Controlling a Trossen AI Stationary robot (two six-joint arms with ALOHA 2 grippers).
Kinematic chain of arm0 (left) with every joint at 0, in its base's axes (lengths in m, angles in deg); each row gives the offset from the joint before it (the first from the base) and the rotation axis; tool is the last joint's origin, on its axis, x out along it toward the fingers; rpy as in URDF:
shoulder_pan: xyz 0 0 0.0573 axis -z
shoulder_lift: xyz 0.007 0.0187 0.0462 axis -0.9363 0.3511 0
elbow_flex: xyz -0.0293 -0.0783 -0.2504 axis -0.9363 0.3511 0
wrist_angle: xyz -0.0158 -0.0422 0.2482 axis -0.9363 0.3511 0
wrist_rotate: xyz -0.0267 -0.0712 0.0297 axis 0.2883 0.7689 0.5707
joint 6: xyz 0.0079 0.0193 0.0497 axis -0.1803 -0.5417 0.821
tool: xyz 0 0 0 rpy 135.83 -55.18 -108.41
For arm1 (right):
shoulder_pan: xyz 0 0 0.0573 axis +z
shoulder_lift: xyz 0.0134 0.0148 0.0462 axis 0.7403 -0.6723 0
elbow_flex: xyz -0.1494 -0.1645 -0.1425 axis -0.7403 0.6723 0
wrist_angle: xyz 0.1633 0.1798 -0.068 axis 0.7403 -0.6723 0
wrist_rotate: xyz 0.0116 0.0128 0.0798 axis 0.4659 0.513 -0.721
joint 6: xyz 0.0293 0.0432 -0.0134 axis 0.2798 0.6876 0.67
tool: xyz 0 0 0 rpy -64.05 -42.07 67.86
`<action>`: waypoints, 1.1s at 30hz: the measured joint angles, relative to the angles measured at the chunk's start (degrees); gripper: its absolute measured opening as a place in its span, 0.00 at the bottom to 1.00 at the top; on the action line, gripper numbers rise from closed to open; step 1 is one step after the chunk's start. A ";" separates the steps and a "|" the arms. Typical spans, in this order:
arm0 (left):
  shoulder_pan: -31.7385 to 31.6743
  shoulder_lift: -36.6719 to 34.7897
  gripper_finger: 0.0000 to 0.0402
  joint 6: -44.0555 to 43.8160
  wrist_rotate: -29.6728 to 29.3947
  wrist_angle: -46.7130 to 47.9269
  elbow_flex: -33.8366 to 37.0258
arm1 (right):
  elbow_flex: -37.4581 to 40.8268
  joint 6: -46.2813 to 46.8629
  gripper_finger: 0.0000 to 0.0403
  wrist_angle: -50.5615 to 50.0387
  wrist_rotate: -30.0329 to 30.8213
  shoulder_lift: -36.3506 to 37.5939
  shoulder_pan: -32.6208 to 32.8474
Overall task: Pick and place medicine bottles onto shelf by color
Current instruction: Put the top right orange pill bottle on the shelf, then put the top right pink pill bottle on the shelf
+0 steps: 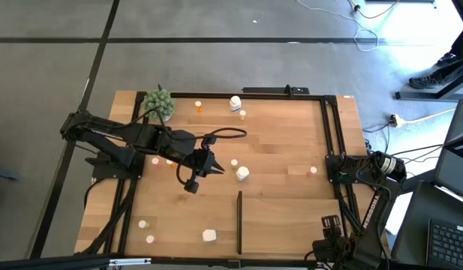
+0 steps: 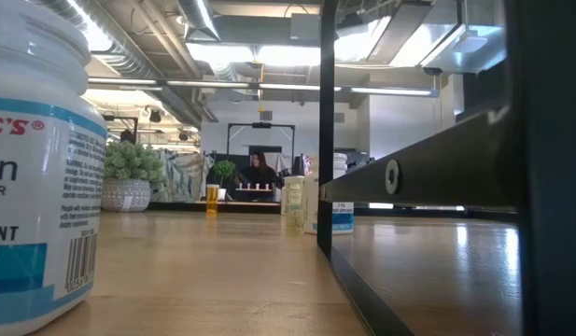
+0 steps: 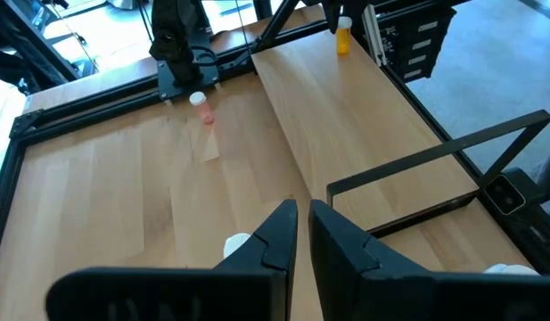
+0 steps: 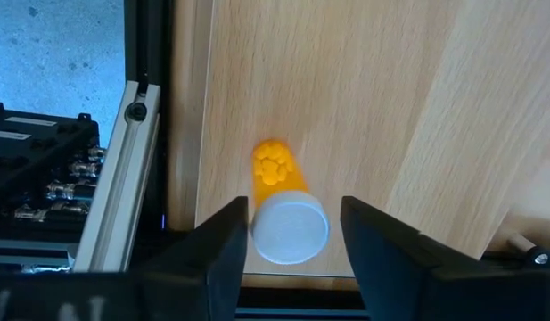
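At the near edge a chunky white bottle (image 1: pixel 208 235) is seen standing on the table (image 1: pixel 178 210), and 2 small bottles (image 1: pixel 143 223) are set to its left. Just to its right the shelf (image 1: pixel 284 217) begins, marked by a thin black strip (image 1: pixel 239 221) on its left side.

Toward the middle of the table the left gripper (image 1: pixel 216 169) is held high, pointed to the right. Its fingers (image 3: pixel 341 236) are drawn almost together and nothing is gripped between them. A white bottle (image 1: pixel 241 174) is found just beyond the fingertips, apart from them. 2 small pale-orange bottles (image 1: pixel 154 160) are seen under the left arm.

At the right edge of the shelf the right gripper (image 1: pixel 331 242) is poised beside the black frame (image 1: pixel 327 135). Its fingers (image 4: pixel 225 241) are spread, and an orange bottle with a white cap (image 4: pixel 276 169) is framed between them; whether it is touched cannot be told.

At the far side an orange bottle (image 1: pixel 198 106) and a white bottle with a tiny one beside it (image 1: pixel 235 103) are placed near a green plant (image 1: pixel 157 103). Beyond the table a person (image 2: pixel 261 168) is seen in the room.
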 joint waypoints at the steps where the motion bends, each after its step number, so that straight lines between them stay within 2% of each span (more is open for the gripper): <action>1: 0.01 0.00 0.07 0.01 0.00 0.00 0.00 | 0.00 0.00 0.46 0.00 0.00 0.00 0.00; 14: 0.01 0.00 0.07 0.01 0.00 0.00 0.00 | -1.61 0.04 0.47 -1.65 -0.07 0.24 -0.11; 28: -0.01 0.00 0.07 0.01 0.00 0.00 0.00 | -12.19 1.67 0.47 -10.84 -0.07 0.24 -0.20; 33: 0.00 0.00 0.07 0.01 0.01 0.00 0.00 | -13.68 1.51 0.47 -12.05 0.14 0.24 -0.20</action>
